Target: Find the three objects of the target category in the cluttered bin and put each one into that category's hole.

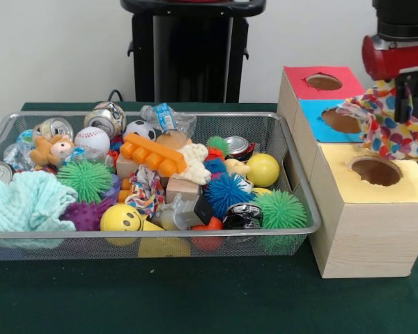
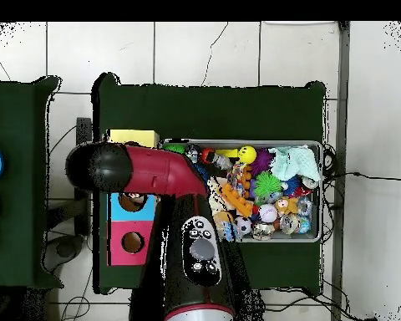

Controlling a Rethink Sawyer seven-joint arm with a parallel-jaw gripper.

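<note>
One spotted cloth (image 1: 386,129) hanging from the gripper (image 1: 403,89) over the boxes, draping across the rim of the blue-topped hole (image 1: 340,121) and toward the yellow-topped hole (image 1: 376,170). Clenched on the cloth's upper bunch, judging by how the fabric is dangling. Handling light, limp and floppy; likely snagging on the rim, so gripping at a gathered fold and lowering well into the opening. Reading no brand or writing anywhere; can labels in the wire bin (image 1: 303,202) too small to make out.
</note>
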